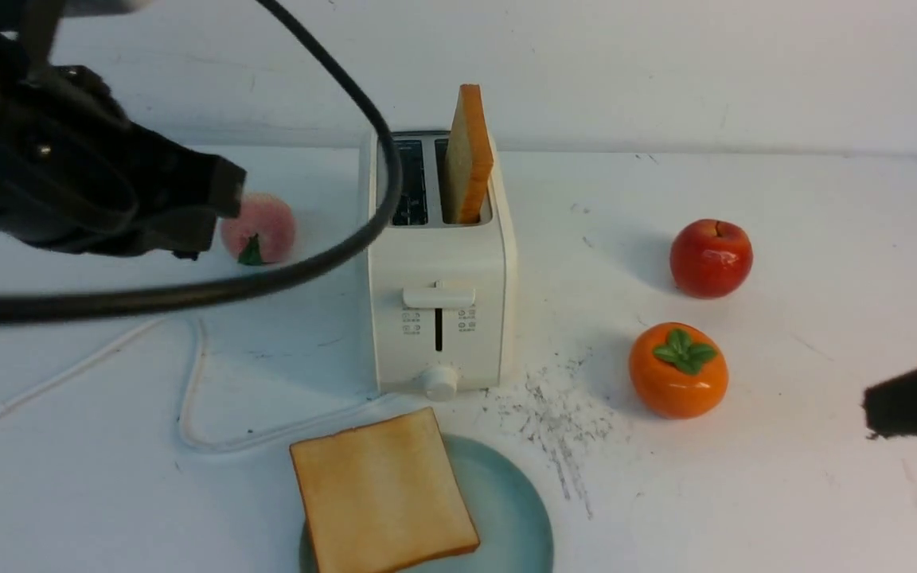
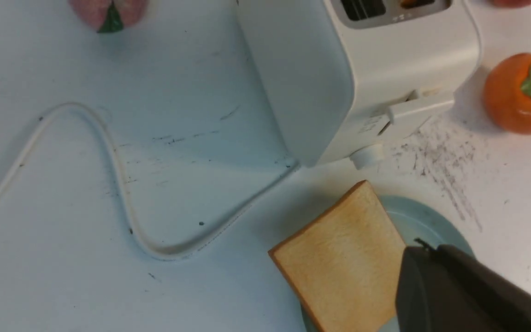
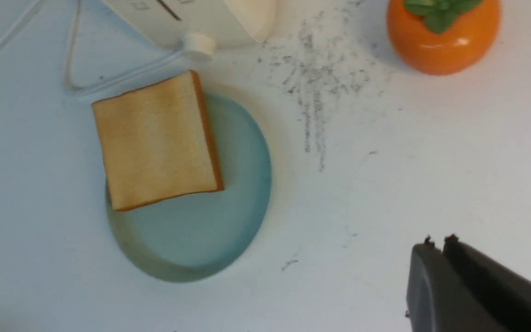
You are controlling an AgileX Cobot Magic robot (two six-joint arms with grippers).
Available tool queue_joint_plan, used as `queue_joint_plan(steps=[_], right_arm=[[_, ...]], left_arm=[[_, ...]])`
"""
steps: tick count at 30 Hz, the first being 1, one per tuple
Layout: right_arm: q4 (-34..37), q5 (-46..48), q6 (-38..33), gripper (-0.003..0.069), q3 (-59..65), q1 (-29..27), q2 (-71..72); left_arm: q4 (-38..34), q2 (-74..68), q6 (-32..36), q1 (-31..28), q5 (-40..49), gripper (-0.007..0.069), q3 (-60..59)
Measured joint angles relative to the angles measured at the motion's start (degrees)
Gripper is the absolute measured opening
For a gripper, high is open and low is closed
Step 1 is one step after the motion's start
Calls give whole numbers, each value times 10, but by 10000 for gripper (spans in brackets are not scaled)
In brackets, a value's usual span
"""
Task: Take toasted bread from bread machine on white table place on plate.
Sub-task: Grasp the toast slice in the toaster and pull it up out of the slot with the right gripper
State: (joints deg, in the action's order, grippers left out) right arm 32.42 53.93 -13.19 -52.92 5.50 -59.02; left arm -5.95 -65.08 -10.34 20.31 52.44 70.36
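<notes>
1. white surface (image 1: 785, 493): scuffed, with a dark scratch patch beside the bread machine (image 1: 442, 318).
2. upright slice of toasted bread (image 1: 470, 155): stands in the machine's right slot.
3. second slice (image 1: 383, 493): flat on the plate (image 1: 518, 509) in front of the machine, overhanging its left rim.
4. left claw (image 2: 420, 246): pressed together, holding nothing, left of the machine.
5. right claw (image 3: 438, 242): pressed together, holding nothing, far right.
6. peach (image 1: 259, 228), apple (image 1: 711, 258), persimmon (image 1: 677, 370): loose on the surface.

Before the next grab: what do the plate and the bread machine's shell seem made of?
The plate looks like glazed ceramic, possibly melamine: smooth blue-green surface, soft sheen, paler rim. The bread machine looks like moulded plastic: cream, satin, rounded corners, no metallic glint.
</notes>
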Motion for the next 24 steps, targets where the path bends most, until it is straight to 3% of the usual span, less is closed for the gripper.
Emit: queue_joint_plan(steps=[5, 10, 19, 24], right_arm=[[99, -14, -122, -1, -56, 0, -91], [142, -41, -175, 5, -136, 1, -165], [119, -77, -178, 31, -265, 71, -278], [60, -124, -160, 85, -355, 122, -363]], left_arm=[[32, 124, -57, 0, -58, -14, -103], [49, 244, -91, 0, -88, -14, -201], [49, 384, -95, 0, -90, -14, -294], [60, 430, -111, 0, -64, -14, -310]])
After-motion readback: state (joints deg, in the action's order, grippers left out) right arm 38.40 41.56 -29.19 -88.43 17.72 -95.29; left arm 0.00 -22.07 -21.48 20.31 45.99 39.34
